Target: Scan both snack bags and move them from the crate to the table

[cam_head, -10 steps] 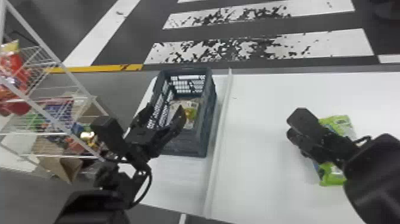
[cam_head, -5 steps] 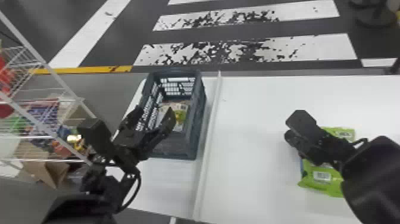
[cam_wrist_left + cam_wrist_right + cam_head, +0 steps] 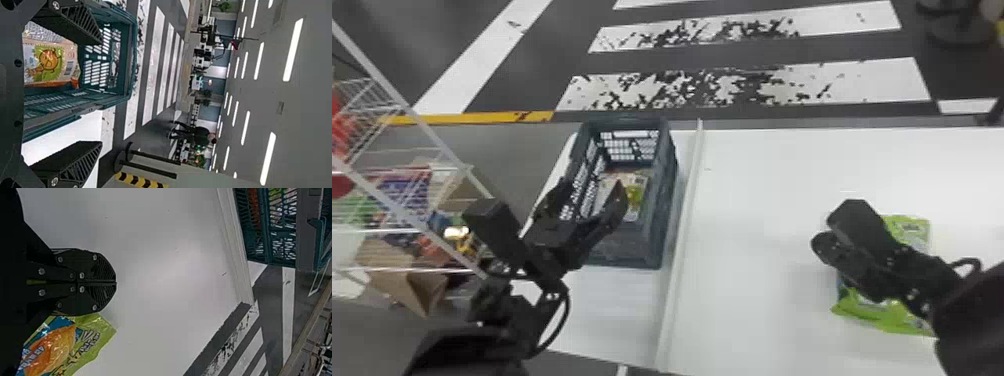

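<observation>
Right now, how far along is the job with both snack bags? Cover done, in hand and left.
Done: the green snack bag lies on the table. In hand: nothing; the right gripper is shut and looks empty, and the left gripper is open at the crate. Left: the other snack bag, inside the crate, has yet to reach the table. Whether either bag was scanned, I cannot tell.

Large indoor hall, part shop-like; lab or showroom, could not tell. Wire rack point(image 3: 412, 112) with colourful packaged goods point(image 3: 407, 192) stood left of the white desk point(image 3: 782, 175). Blotched zebra-crossing stripes point(image 3: 872, 85) marked dark floor beyond desk. Strip lights point(image 3: 293, 49) lined the ceiling; greenery point(image 3: 224, 6) showed well beyond desk.
</observation>
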`<control>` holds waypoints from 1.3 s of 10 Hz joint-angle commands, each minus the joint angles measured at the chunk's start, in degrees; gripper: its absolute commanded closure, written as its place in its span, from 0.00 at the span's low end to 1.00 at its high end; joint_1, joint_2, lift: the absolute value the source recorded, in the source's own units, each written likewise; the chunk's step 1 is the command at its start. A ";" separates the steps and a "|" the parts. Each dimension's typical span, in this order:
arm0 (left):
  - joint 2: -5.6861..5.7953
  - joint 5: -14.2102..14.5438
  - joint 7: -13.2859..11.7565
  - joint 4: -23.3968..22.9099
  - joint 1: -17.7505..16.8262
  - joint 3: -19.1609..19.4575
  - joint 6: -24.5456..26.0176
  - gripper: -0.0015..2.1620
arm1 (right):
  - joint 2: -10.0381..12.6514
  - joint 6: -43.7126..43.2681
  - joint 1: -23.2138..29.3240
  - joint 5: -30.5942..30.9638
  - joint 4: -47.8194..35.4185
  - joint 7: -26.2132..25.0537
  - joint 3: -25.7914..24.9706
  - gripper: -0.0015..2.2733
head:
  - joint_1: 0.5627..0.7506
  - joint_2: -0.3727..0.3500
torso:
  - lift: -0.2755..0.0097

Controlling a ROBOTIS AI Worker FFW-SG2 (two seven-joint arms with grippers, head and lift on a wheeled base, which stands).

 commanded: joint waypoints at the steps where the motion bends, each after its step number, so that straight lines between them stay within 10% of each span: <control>1: 0.09 0.00 0.00 0.00 -0.13 -0.20 0.02 0.05 | -1.26 2.00 2.08 0.10 -2.27 0.19 -0.45 0.99 | 0.70 0.86 | 0.66; 13: 0.27 0.00 0.00 0.44 -0.74 -0.90 0.20 0.05 | -6.09 3.58 13.77 -2.10 -14.84 5.03 -7.31 0.99 | 0.70 0.80 | 0.66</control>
